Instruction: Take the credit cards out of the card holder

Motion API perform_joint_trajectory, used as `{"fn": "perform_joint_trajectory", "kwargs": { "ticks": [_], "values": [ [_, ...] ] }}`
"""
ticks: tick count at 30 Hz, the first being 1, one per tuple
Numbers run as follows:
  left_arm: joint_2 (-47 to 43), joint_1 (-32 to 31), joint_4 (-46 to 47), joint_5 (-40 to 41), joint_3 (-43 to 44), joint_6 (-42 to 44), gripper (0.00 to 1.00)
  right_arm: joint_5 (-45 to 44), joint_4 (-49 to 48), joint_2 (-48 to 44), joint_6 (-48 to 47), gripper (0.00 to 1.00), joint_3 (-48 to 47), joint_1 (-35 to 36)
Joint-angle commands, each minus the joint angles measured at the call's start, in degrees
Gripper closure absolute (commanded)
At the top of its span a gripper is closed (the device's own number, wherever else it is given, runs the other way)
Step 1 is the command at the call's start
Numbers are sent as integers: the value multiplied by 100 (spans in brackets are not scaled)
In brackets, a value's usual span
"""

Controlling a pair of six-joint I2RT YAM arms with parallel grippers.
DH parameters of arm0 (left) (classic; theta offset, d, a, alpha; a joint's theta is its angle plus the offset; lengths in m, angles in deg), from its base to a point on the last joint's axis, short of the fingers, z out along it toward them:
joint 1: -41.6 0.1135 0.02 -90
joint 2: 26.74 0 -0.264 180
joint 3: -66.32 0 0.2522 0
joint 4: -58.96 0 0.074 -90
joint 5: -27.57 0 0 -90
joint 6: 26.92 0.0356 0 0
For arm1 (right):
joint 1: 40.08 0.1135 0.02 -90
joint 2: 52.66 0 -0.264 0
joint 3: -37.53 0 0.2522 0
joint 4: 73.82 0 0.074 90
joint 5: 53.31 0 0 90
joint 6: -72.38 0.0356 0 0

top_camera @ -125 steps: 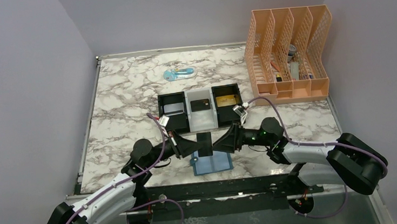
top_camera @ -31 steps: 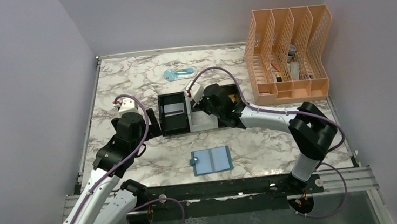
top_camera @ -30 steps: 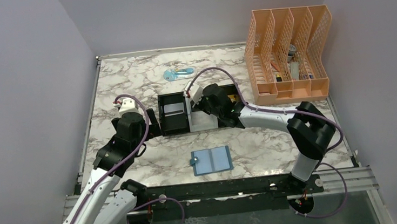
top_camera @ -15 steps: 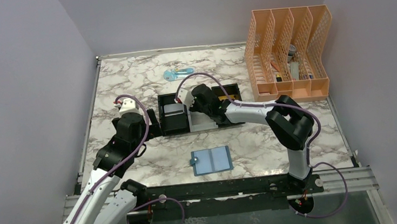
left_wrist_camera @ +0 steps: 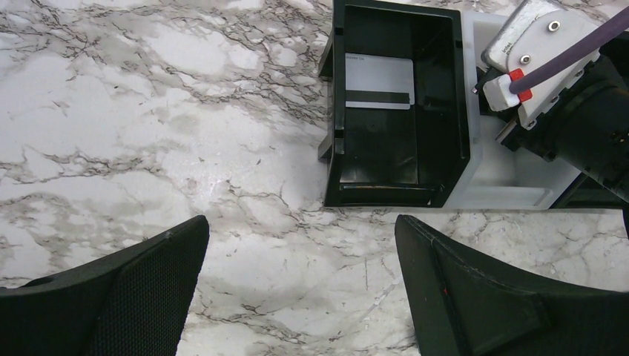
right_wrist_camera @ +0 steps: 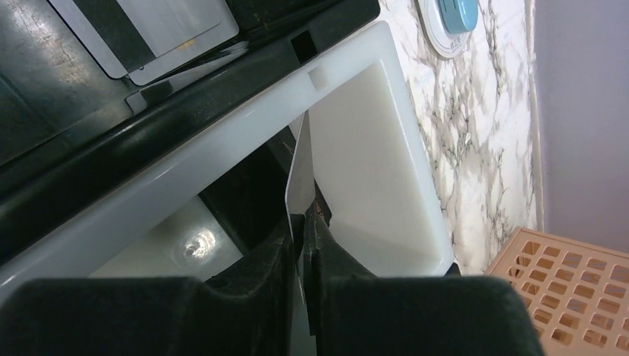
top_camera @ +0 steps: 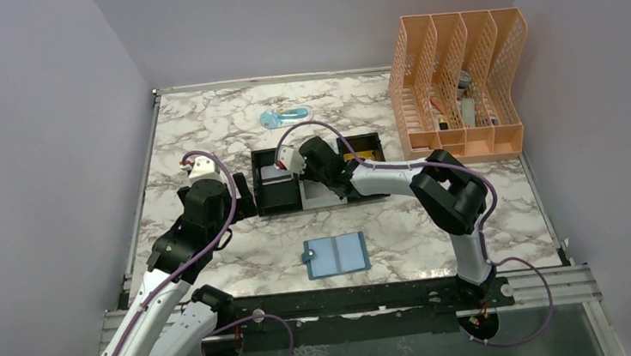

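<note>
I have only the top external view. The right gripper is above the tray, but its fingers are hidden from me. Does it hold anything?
Observer: Yes. The right wrist view shows the right gripper pinching a thin card, edge-on, pointing into the white middle compartment.
Operator: And the left gripper, is it open?
Observer: The left gripper is wide open over the table, the tray just ahead.
Operator: What lies in the left black compartment?
Observer: Pale cards, stacked flat, with a dark stripe across the top one.

Colour notes, bench from above
Table point(top_camera: 205, 136) white marble, grey-brown veins; tray point(top_camera: 280, 205) black-white-black; holder point(top_camera: 337, 255) teal-blue, 6 o'clock; rack point(top_camera: 416, 57) peach, 2 o'clock; striped card point(left_wrist_camera: 378, 81) white, black band; edge-on card point(right_wrist_camera: 300, 178) pale grey; walls point(top_camera: 35, 168) lilac.
</note>
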Motion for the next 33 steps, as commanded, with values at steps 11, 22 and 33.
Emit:
{"fn": "perform_joint_trajectory", "kwargs": {
  "ticks": [11, 22, 33],
  "values": [
    [-82, 22, 129, -73, -71, 79, 1, 258, 289, -17, -75, 80, -11, 31],
    [-83, 23, 143, -87, -80, 80, 1, 270, 329, -43, -17, 65, -20, 18],
    [-84, 26, 166, -155, -97, 85, 1, 343, 238, -807, 1428, 64, -121, 23]
  ]
}}
